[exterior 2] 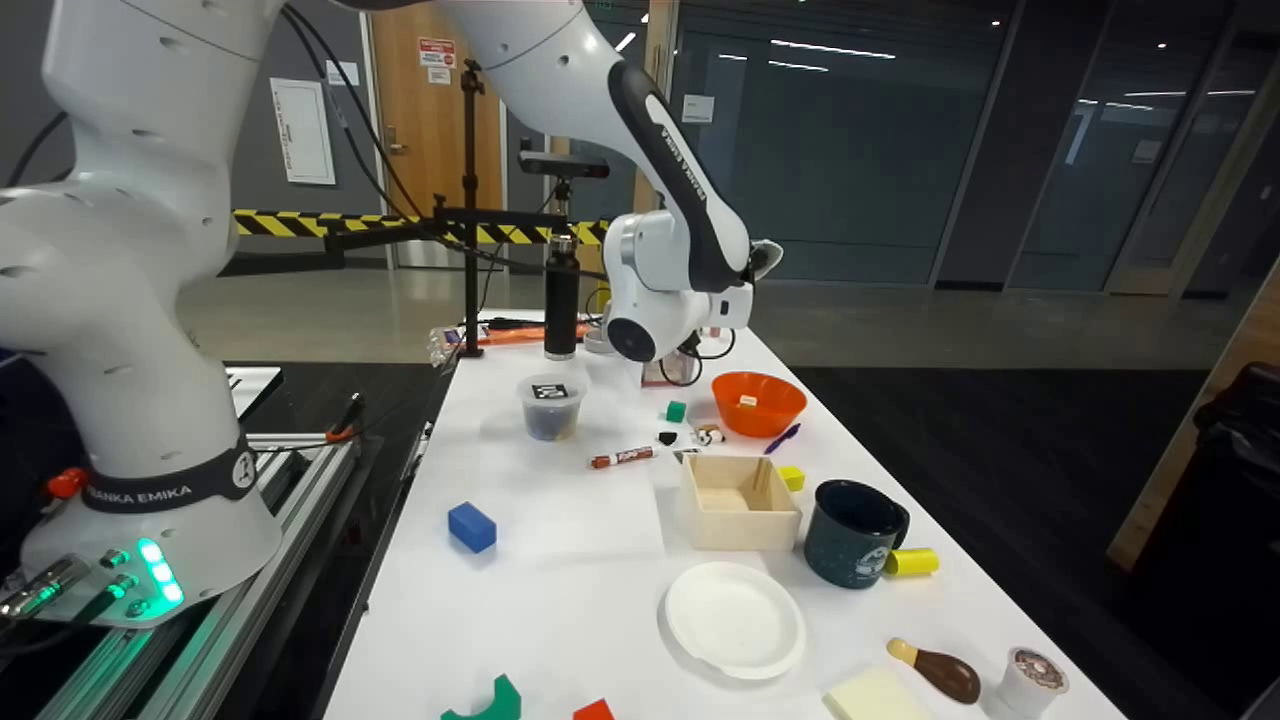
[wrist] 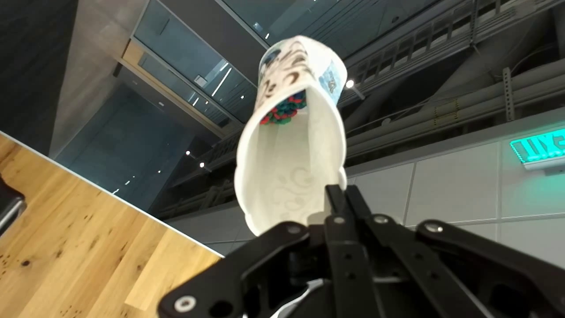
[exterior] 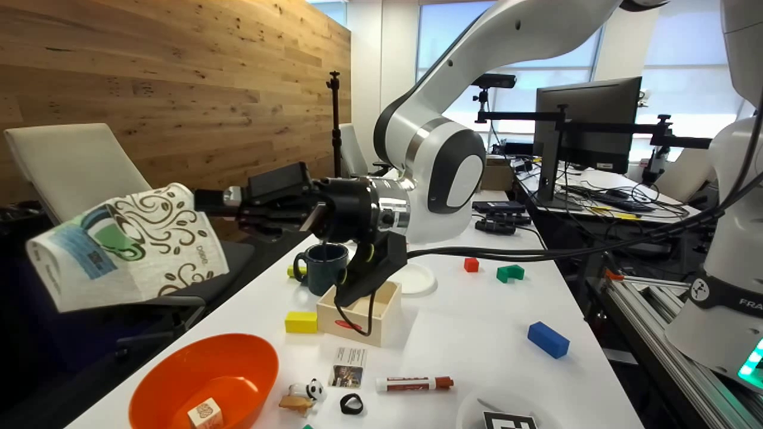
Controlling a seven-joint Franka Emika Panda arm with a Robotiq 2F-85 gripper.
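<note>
Hanging in the air at the left of the frame in an exterior view, the paper cup (exterior: 149,244) tilts, base toward the lower left and mouth toward the gripper (wrist: 343,191), in front of a pale chair (exterior: 73,156). The gripper is squeezed down narrow on the thin paper at the cup's rim, as the wrist view shows. Since only that one edge is gripped, I'd make any turn slow: the cup could swivel or fold, and its side looks creased. I'd want the mouth above the base, so that nothing slides toward the rim.

As for contents, deep inside the cup lie red, green and blue bits (wrist: 284,109), too small for me to name. At the bottom left of an exterior view, an orange bowl (exterior: 197,358) holds a pale block (exterior: 205,414) with a printed face. Right of centre on the counter (exterior 2: 560,600) in an exterior view, a dark mug (exterior 2: 838,548) stands just beside a wooden box (exterior 2: 740,525); the mug's inside is too dark to read. Left of centre, higher up, a translucent tub (exterior 2: 528,391) shows something bluish (exterior 2: 550,424) within and a black-and-white square (exterior 2: 550,391) on top.
</note>
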